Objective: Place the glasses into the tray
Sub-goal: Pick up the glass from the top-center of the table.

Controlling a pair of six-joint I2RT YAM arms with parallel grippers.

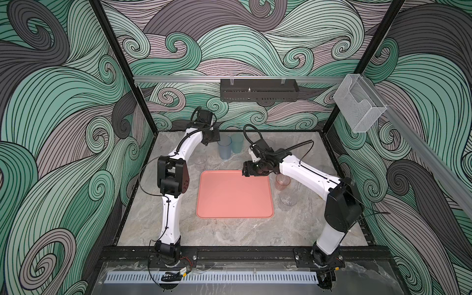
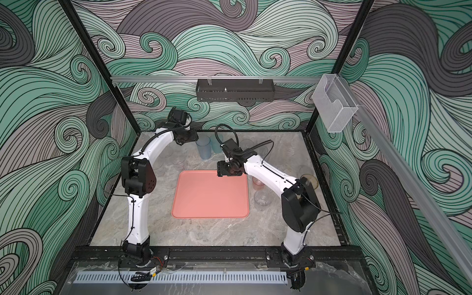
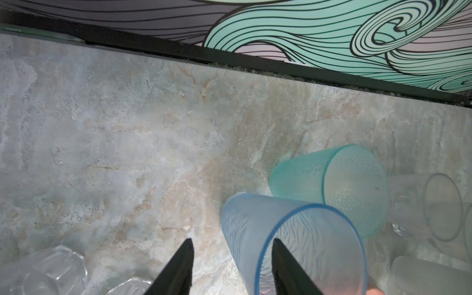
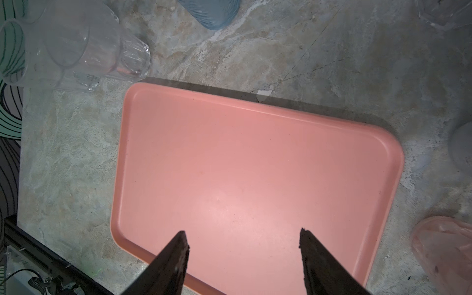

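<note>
Left gripper (image 3: 231,241): jaws apart, straddling blue-grey tumbler (image 3: 255,222) wall — no pinch yet
Right gripper (image 4: 242,232): spread, empty, above bare tray (image 4: 255,166)
Glasses (image 1: 287,201): none in tray, standing around it
Risk: rim grip slips — topples teal tumbler (image 3: 298,178) beside

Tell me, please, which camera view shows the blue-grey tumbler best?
The left wrist view: it shows the blue-grey tumbler close up, with rim and textured wall clear and the left end effector straddling its wall. Both top views show it small and upright; the right wrist view catches only its base.
</note>
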